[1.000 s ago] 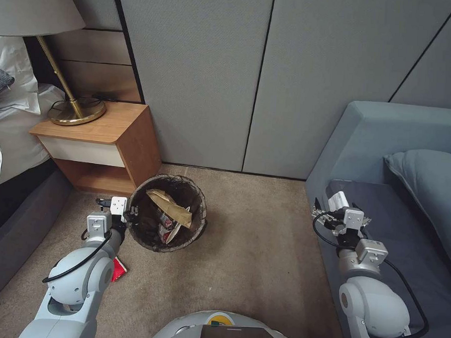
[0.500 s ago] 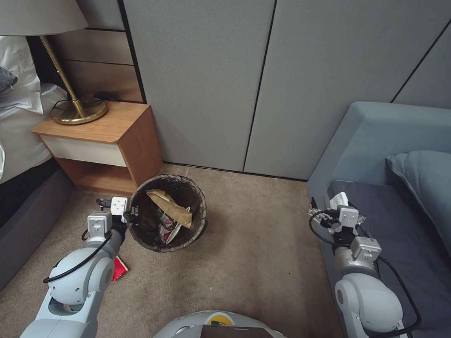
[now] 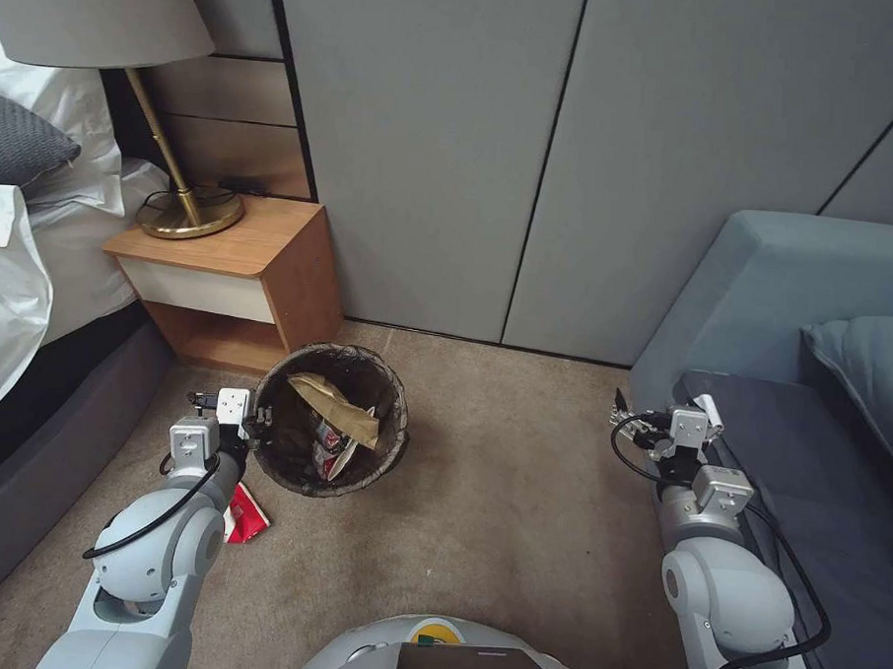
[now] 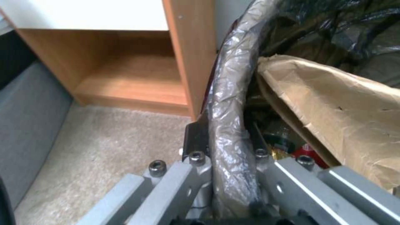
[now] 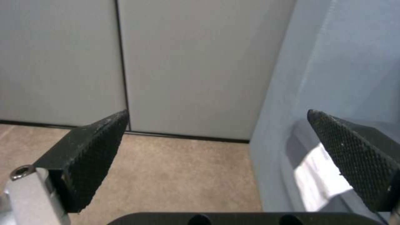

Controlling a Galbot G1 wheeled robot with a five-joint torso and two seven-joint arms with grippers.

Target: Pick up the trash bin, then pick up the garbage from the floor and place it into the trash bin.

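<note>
- The small round trash bin (image 3: 331, 420), lined with a dark crinkled plastic bag folded over its rim, is held by the left gripper above the beige carpet (image 3: 497, 534) just in front of the wooden bedside cabinet (image 3: 234, 276) with its brass-footed lamp (image 3: 188, 210).
- The left gripper (image 3: 256, 427) sits at the bin's near-left rim; from the head view its fingers are too small to read.
- The left wrist view settles it: the gripper (image 4: 225, 150) is pinched on the bag-wrapped rim (image 4: 228, 103), one finger outside the wall and one inside.
- That same close view shows a tan crumpled paper scrap (image 4: 333, 106) lying across the inside of the bin, with something red and yellow beneath it, possibly a wrapper.
- From above, the paper scrap (image 3: 340, 401) rests over red-and-white crushed cup pieces (image 3: 331, 448) in the bin.
- A red-and-white piece of litter (image 3: 244, 515) lies on the carpet beside the left arm, near the bin's base.
- The right gripper (image 3: 632, 422) hangs at the front corner of the blue-grey sofa (image 3: 792, 320), apart from the bin.
- The right wrist view shows its two black textured fingers (image 5: 89, 147) spread wide with nothing between them, and a white slip (image 5: 321, 175) on the sofa seat.
</note>
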